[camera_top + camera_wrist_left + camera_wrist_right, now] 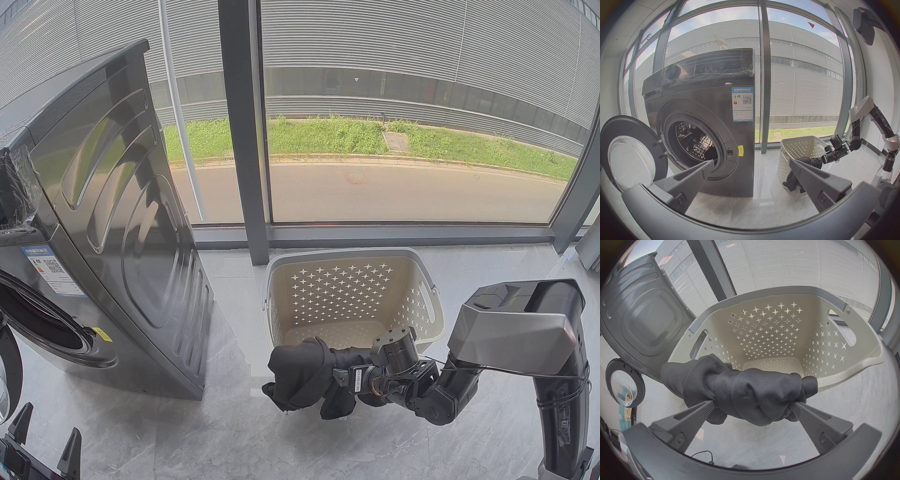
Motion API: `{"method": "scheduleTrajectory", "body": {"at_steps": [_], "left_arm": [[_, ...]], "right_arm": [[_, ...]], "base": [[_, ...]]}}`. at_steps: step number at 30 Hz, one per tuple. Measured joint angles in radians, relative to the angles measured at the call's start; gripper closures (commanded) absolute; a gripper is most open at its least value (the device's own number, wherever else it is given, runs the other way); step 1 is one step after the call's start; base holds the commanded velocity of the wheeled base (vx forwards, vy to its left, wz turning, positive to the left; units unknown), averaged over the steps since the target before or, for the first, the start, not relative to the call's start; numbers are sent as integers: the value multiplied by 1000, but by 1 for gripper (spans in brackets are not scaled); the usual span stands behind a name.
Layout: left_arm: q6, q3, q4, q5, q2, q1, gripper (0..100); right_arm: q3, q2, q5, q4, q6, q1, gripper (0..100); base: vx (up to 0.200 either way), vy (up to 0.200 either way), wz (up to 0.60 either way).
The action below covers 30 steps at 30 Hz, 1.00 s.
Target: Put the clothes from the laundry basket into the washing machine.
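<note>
My right gripper (340, 377) is open at a bundle of black clothes (303, 375), hanging over the near rim of the cream laundry basket (350, 259). From the right wrist, the black clothes (740, 390) are bunched in front of both fingers (707, 407), and the basket (850, 365) behind them looks bare inside. The dark grey washing machine (112, 206) stands to the left, its round door (628, 153) swung open and the drum (693, 143) exposed. My left gripper (750, 167) is open with nothing in it, low at the near left, facing the machine's front.
Marble floor (219, 431) stretches between the basket and the washing machine. A window wall with a dark pillar (247, 125) runs behind both. The open door hangs out to the machine's left.
</note>
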Motion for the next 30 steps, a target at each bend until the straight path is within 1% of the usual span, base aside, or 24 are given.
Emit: {"method": "scheduleTrajectory", "body": {"at_steps": [12, 16, 17, 30], "left_arm": [[0, 0, 0, -1, 0, 0, 0], [0, 0, 0, -1, 0, 0, 0], [0, 0, 0, 0, 0, 0, 0], [0, 0, 0, 0, 0, 0, 0]], "right_arm": [[-11, 6, 0, -11, 3, -14, 0], [-13, 8, 0, -42, 2, -15, 0], [-13, 8, 0, -42, 3, -15, 100], [-12, 20, 1, -70, 3, -10, 100]], "base": [[0, 0, 0], [0, 0, 0], [0, 0, 0], [0, 0, 0]]}}
